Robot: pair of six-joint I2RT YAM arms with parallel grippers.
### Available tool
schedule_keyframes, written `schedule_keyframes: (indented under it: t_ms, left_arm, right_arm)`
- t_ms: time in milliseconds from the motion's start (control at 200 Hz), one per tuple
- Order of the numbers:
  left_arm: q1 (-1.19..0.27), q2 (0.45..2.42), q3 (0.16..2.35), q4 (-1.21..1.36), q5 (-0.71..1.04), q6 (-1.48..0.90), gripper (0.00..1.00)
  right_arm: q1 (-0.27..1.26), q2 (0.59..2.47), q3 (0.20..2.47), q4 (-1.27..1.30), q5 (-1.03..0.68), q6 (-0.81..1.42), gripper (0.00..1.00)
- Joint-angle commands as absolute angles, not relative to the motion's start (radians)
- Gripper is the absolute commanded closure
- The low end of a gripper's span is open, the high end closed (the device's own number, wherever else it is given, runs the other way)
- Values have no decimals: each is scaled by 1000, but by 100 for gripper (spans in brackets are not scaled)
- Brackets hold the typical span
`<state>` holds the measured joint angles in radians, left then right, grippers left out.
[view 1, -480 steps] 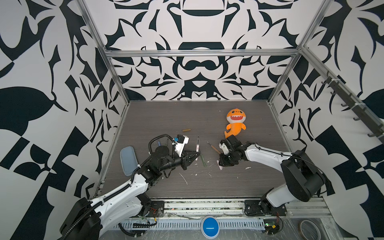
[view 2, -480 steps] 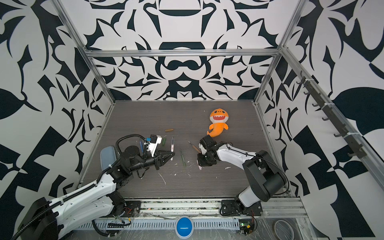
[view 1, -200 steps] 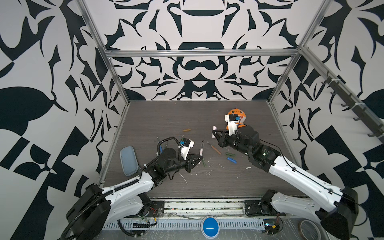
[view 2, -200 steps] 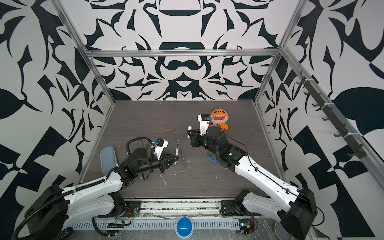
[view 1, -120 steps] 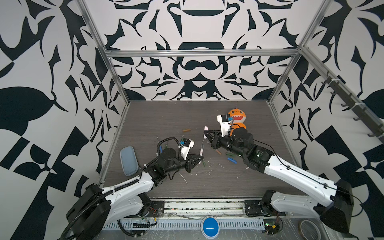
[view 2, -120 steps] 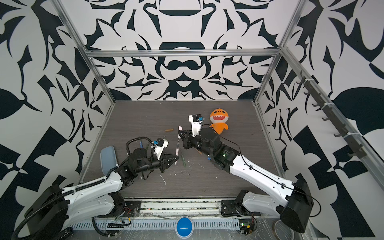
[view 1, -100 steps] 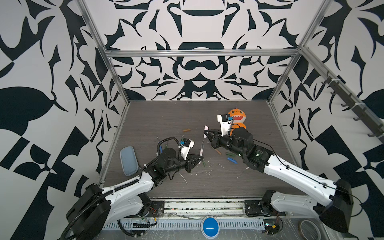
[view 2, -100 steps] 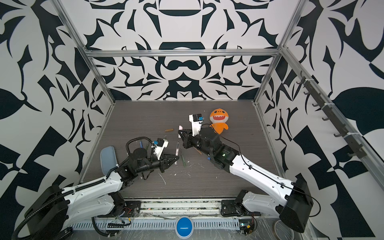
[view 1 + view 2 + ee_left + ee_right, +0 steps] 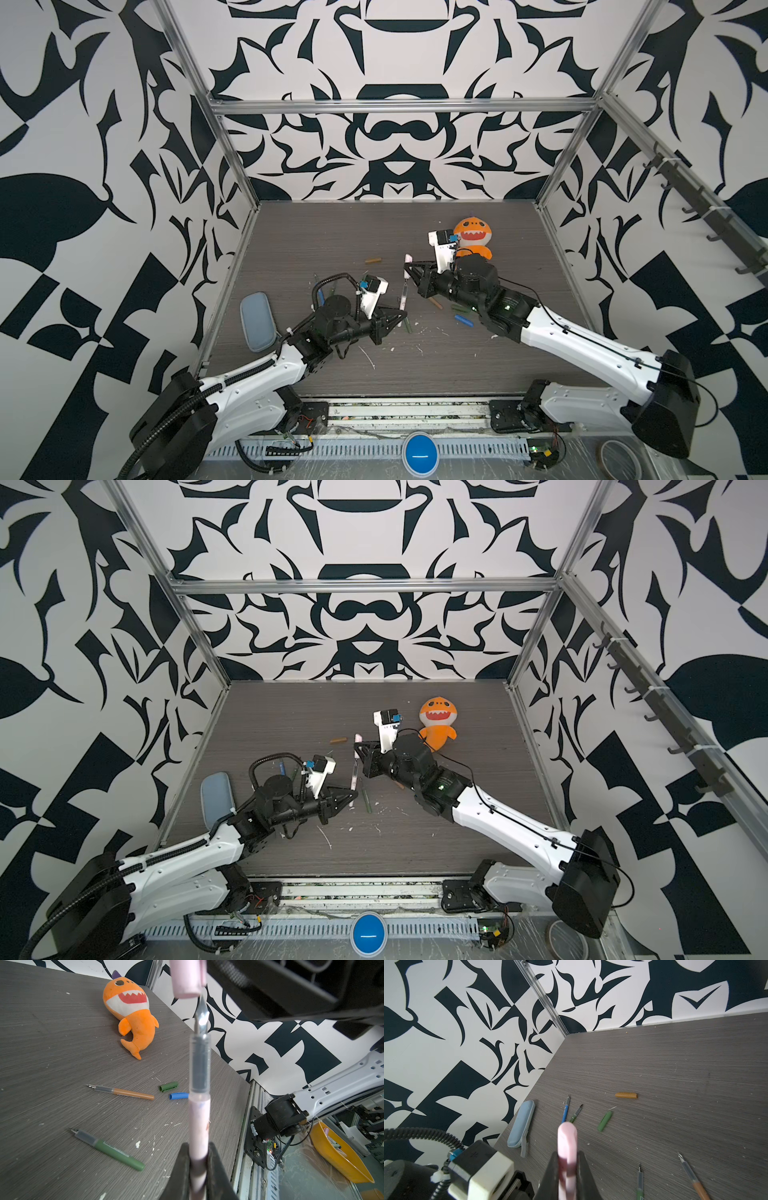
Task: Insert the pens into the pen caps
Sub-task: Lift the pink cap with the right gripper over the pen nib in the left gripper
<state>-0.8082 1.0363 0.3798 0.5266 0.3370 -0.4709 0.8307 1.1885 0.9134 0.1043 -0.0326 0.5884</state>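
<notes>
pen (image 9: 199,1124) tip at pink cap (image 9: 185,978) mouth, blue pouch (image 9: 521,1126) — apart

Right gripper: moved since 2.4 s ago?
Yes. In a top view the right gripper went from the shark's near side to its left, farther back.

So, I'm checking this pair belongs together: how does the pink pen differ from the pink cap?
The pink pen is long and thin, with a clear section and metal nib; the pink cap is short, stubby and opaque. The left hand grips the pen; the right hand grips the cap. Both are pale pink.
</notes>
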Motion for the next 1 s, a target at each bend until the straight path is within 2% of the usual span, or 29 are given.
schedule_keyframes:
  t_ms: [0,800,995]
  left_arm:
    - [-811,1044,409,546,342,-465,100]
    - [-811,1014,393,542,314,-475,100]
    - [-812,1031,388,632,284,-534,100]
  right_arm:
    - [833,1175,932,154,-45,604,91]
    - [840,1190,903,144,-75,621,91]
    - [859,1179,872,155,-77,626,91]
